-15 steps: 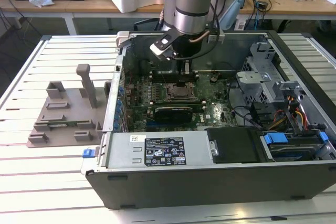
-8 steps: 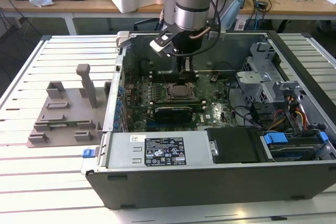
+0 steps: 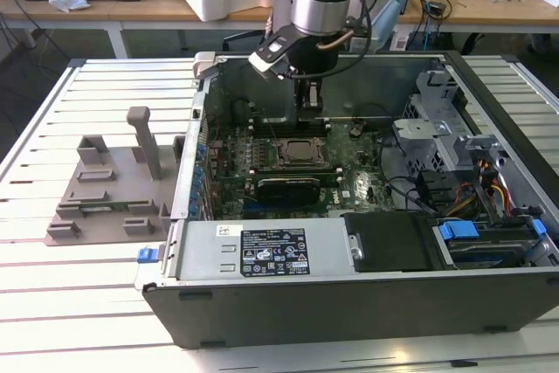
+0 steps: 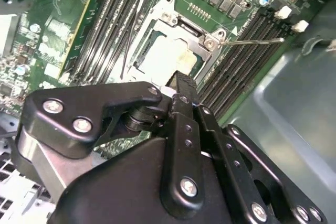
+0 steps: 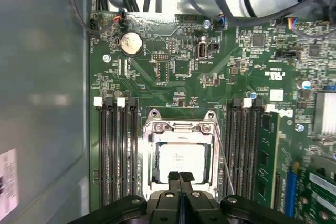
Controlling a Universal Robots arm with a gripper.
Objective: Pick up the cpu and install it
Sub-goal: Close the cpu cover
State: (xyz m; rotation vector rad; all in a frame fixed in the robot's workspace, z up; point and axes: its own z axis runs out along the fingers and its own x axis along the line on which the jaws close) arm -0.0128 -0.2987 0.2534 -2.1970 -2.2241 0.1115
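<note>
Hovering just over cpu (image 5: pixel 181 156) in socket (image 5: pixel 181 127), gripper (image 5: pixel 179 174) fingers (image 5: pixel 173 180) pinched together, empty; cpu prob light, stiff, fragile: hold edges.

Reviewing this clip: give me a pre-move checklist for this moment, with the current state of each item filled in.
1. The cpu seated in the socket frame: ok. It lies flat inside the frame in the first wrist view.
2. The gripper free of the cpu: ok. It is shut with nothing between its fingers.
3. Gap between gripper and cpu top: cannot tell. The gripper sits over the cpu's edge.
4. Latch state of the socket lever: released.
5. Arm apart from the case wall: ok in the exterior view.
</note>
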